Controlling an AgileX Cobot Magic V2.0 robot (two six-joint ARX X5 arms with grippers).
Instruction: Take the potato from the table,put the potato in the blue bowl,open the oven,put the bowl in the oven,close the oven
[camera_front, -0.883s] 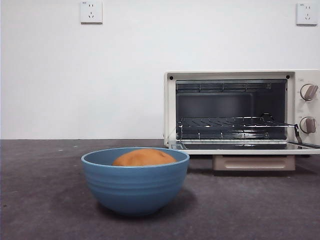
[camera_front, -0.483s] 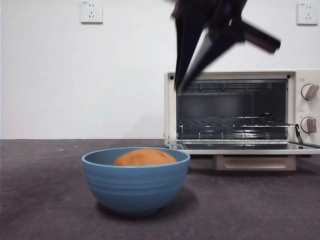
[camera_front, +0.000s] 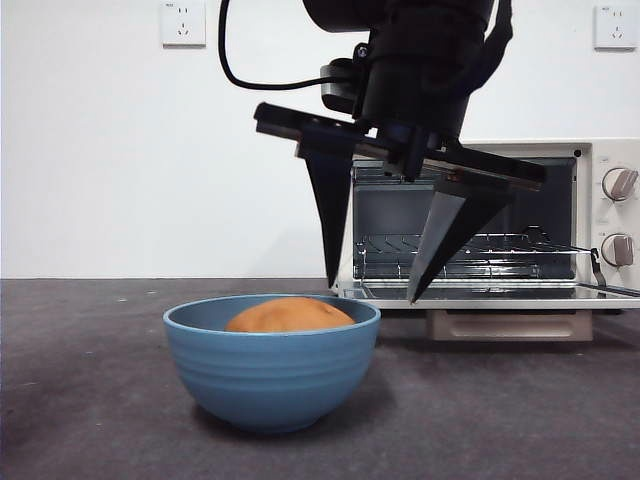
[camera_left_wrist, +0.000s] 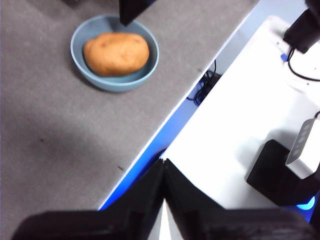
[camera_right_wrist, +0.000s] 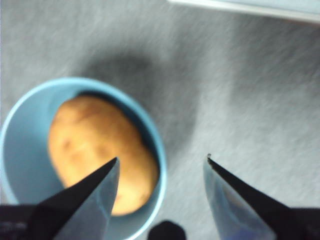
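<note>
Above the bowl (camera_front: 271, 360), the right gripper (camera_front: 370, 290) hangs spread wide, empty; I'd straddle the rim squarely, clear of the potato (camera_front: 288, 316).

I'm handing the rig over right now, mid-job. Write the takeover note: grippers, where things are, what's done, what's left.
Right gripper: open, hanging just above the far right rim of the round matte blue bowl, one jaw over the rim, the other outside it.
Left gripper: shut, empty, parked off the table edge.
The rounded orange-brown potato lies in the bowl, which stands on the dark grey table in front of the cream-white toaster oven.
Done: potato in the bowl; oven door is down, rack exposed.
Left: grip the bowl, set it in the oven, shut the door.
</note>
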